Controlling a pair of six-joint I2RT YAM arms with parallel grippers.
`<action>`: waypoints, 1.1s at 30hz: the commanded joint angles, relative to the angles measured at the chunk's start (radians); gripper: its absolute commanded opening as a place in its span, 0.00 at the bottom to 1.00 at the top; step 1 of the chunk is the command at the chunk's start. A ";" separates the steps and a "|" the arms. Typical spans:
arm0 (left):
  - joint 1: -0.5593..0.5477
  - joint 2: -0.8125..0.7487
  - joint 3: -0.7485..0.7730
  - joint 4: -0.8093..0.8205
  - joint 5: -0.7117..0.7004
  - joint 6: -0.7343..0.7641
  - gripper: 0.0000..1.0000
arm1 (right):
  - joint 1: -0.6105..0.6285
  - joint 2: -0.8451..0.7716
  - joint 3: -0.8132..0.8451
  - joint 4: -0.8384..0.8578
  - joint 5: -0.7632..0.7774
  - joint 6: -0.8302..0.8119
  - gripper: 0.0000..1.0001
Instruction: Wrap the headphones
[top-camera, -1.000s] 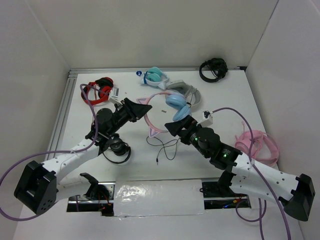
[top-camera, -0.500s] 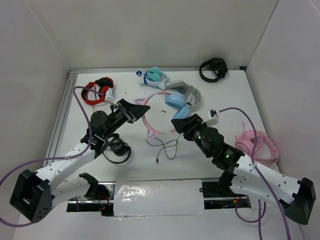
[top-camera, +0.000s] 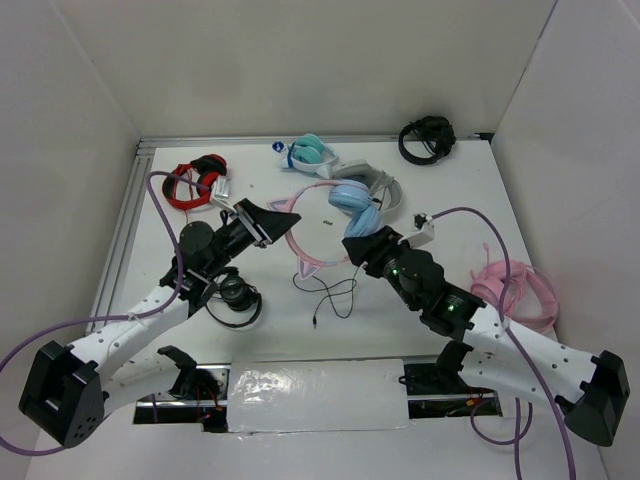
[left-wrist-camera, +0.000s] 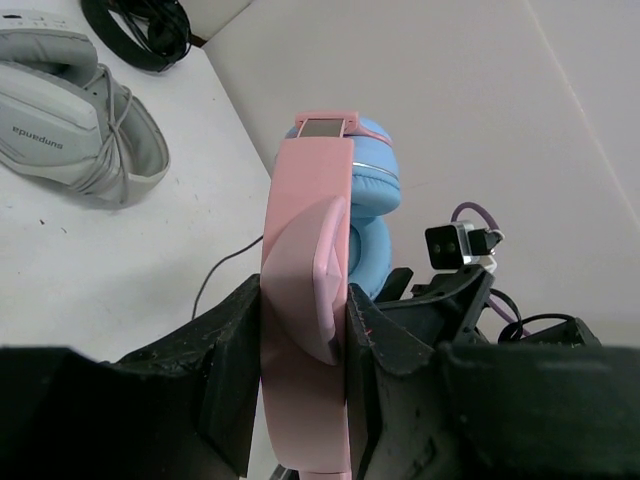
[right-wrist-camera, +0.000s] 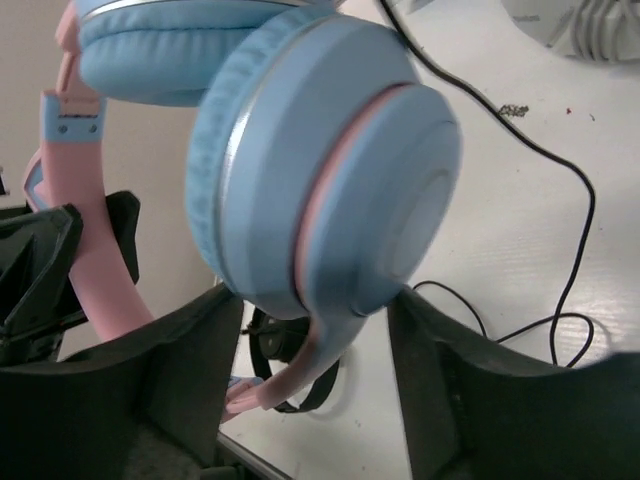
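The headphones have a pink cat-ear headband and light blue ear cups, and are held off the table. My left gripper is shut on the pink headband. My right gripper is open, its jaws on either side of the lower edge of one blue ear cup; I cannot tell whether they touch it. The thin black cable trails on the table below and shows in the right wrist view.
Red headphones lie at the back left, and a teal-and-white pair and a grey pair lie behind. A black pair lies at the back right. An all-pink pair lies at the right. Another black pair lies under my left arm.
My right gripper moved up and forward toward the blue ear cup. My left gripper kept hold of the headband, and the headphones stayed nearly in place.
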 joint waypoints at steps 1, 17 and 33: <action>-0.014 -0.020 0.016 0.133 0.087 -0.061 0.00 | -0.001 0.012 0.097 0.042 -0.052 -0.065 0.68; -0.034 0.015 0.024 0.223 0.097 -0.029 0.00 | -0.007 0.056 0.086 0.068 -0.029 0.010 0.21; -0.034 -0.008 0.124 -0.185 0.423 0.353 0.99 | -0.007 0.013 0.295 -0.312 0.269 -0.134 0.00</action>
